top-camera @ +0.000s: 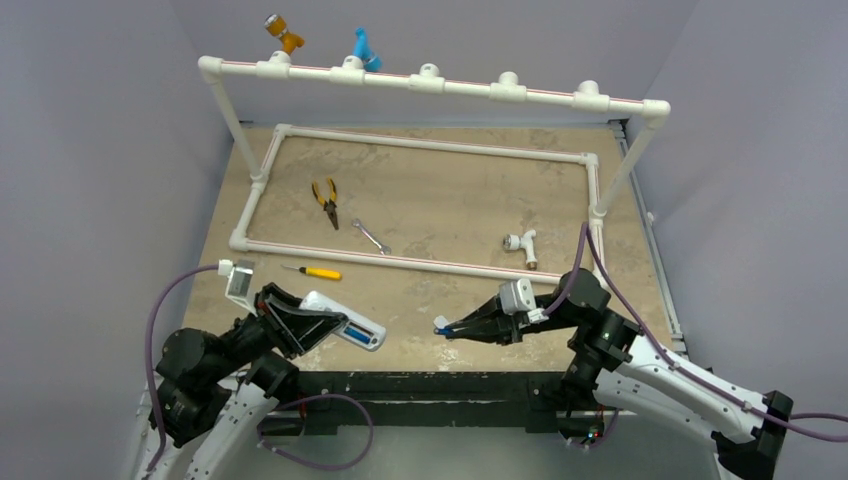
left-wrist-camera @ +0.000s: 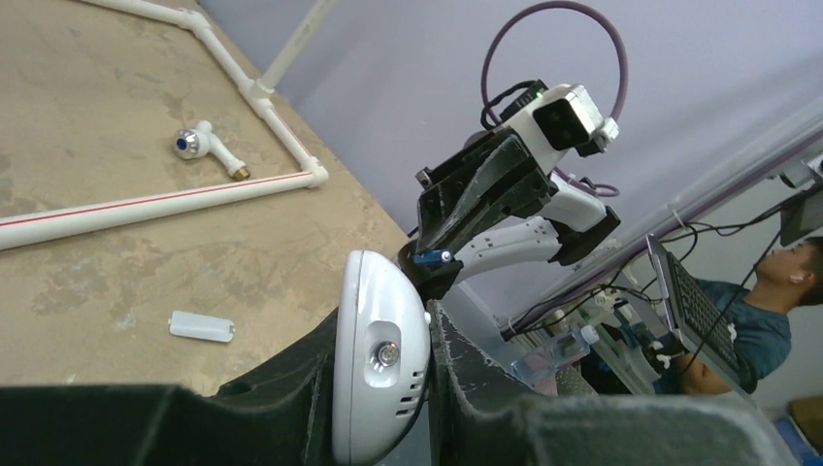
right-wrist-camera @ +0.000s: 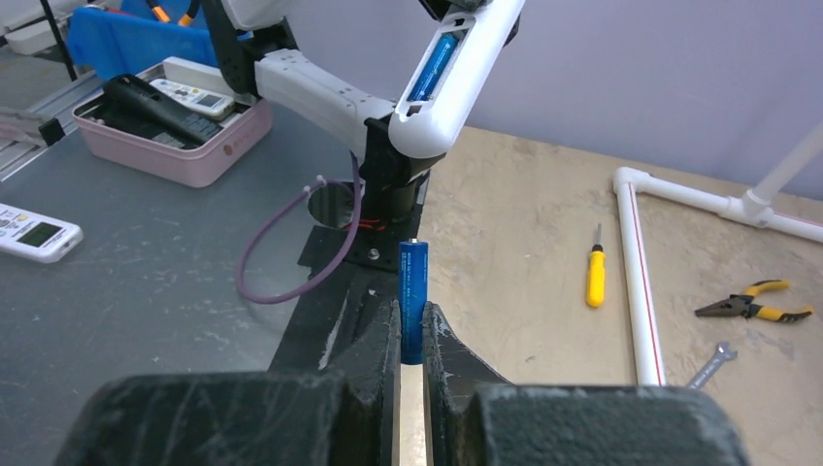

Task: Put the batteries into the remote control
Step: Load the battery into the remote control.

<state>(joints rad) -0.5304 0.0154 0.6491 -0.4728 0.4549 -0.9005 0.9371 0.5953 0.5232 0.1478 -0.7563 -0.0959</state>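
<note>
The left gripper (top-camera: 328,322) is clamping the remote (top-camera: 352,329) by its sides and holding it off the table near the front edge, angled towards the right gripper (top-camera: 452,328). That gripper is pinching a battery (right-wrist-camera: 413,291) tightly between its fingers, some way short of the remote. The right wrist view is showing what the overhead view barely does: the remote's open compartment facing that camera, with a second battery (right-wrist-camera: 435,66) already lying inside. The left wrist view is showing the remote's rounded end squeezed between the fingers. It is also picking out a small white cover (left-wrist-camera: 201,326) lying flat on the table. A screwdriver (right-wrist-camera: 595,275) is lying just beside the pipe frame (right-wrist-camera: 641,282).
</note>
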